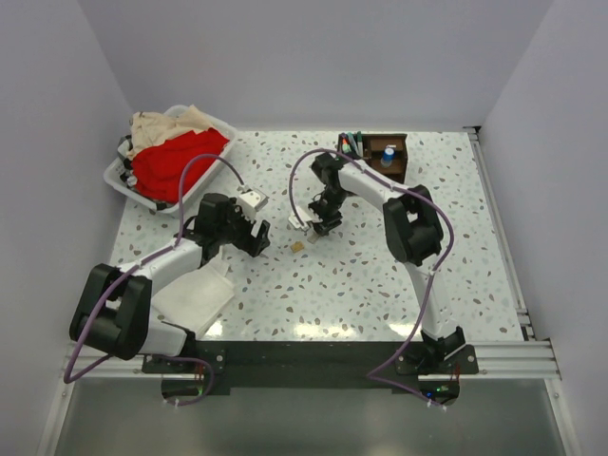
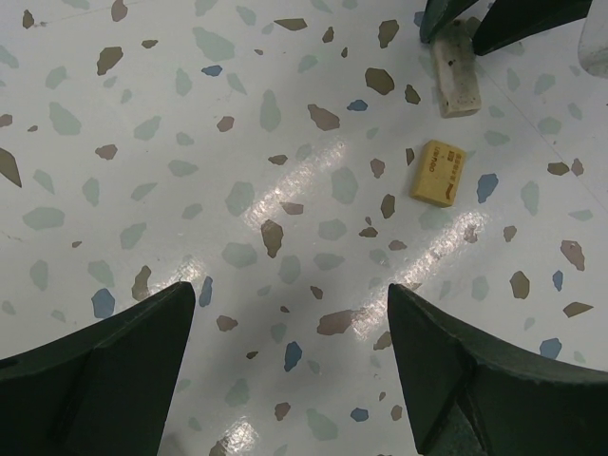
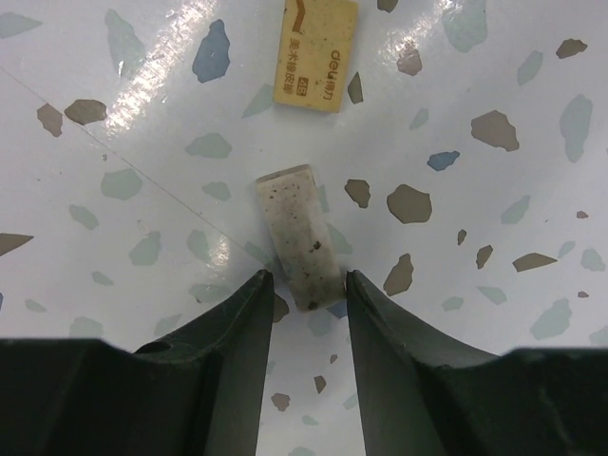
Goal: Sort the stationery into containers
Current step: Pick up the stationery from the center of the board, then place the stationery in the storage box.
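A dirty white eraser (image 3: 296, 228) lies on the speckled table, and a tan eraser (image 3: 315, 57) lies just beyond it. My right gripper (image 3: 307, 277) is low over the table with its jaws narrowly apart on either side of the white eraser's near end. The right finger touches it and a thin gap shows on the left. In the top view the right gripper (image 1: 318, 228) is mid-table and the tan eraser (image 1: 297, 246) lies beside it. My left gripper (image 2: 290, 351) is wide open and empty, with both erasers ahead of it (image 2: 437, 173). The dark wooden organizer (image 1: 389, 157) stands at the back with pens in it.
A white basket (image 1: 123, 176) of red and beige clothes sits at the back left. A white folded cloth (image 1: 195, 294) lies at the front left under the left arm. The right arm's dark fingers (image 2: 518, 19) show at the top of the left wrist view.
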Tool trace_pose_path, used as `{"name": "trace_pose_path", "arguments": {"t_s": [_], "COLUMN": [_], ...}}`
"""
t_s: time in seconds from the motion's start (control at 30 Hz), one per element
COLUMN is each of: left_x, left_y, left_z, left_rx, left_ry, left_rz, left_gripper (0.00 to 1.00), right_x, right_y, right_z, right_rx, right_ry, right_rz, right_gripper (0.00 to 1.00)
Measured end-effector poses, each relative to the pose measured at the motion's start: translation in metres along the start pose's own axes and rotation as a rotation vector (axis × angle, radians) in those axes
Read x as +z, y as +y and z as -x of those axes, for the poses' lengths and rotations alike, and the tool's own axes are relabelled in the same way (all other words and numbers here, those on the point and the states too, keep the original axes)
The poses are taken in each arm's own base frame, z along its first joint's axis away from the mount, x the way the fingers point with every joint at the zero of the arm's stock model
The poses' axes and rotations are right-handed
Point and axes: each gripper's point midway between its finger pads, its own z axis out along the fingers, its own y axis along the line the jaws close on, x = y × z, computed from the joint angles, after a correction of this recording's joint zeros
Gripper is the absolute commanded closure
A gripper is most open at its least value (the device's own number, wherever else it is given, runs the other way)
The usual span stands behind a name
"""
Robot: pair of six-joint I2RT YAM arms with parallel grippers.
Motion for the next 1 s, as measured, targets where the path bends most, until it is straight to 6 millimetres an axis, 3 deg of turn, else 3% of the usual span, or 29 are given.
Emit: {"name": "trace_pose_path", "arguments": {"t_s": [0.1,0.3,0.43,0.5,0.63,0.77,0.87,0.97,1.0], "left_x": [0.000,0.000,0.000,0.000,0.006,0.016,0.025,0.034,0.037], "left_y": [0.000,0.001,0.005,0.007,0.011,0.018,0.026,0.035,0.039], "left_z": [0.000,0.000,0.002,0.003,0.004,0.013,0.024,0.039,0.045], "left_rx": [0.000,-0.002,-0.005,-0.005,-0.008,-0.008,-0.008,-0.011,-0.010], "left_ry": [0.000,0.000,-0.012,-0.017,-0.013,-0.010,-0.010,-0.002,-0.004], "left_rz": [0.000,0.003,0.013,0.016,0.018,0.027,0.040,0.048,0.058], "left_gripper": [0.12,0.13,0.14,0.14,0.15,0.16,0.13,0.08,0.00], "right_x": [0.001,-0.004,-0.016,-0.028,-0.069,-0.111,-0.129,-0.138,-0.140], "right_y": [0.001,-0.001,0.000,0.012,0.034,0.032,0.035,0.044,0.047], "right_z": [-0.001,-0.003,-0.014,-0.017,-0.008,0.001,-0.009,-0.031,-0.040], "right_rx": [0.004,0.159,0.421,0.537,0.776,0.957,1.102,1.275,1.336], "right_ry": [0.006,0.002,-0.006,0.003,0.012,-0.018,-0.008,0.020,0.029], "right_rz": [0.002,-0.033,-0.130,-0.180,-0.330,-0.550,-0.694,-0.809,-0.847], "right_gripper": [0.84,1.00,1.00,1.00,1.00,1.00,1.00,1.00,1.00]}}
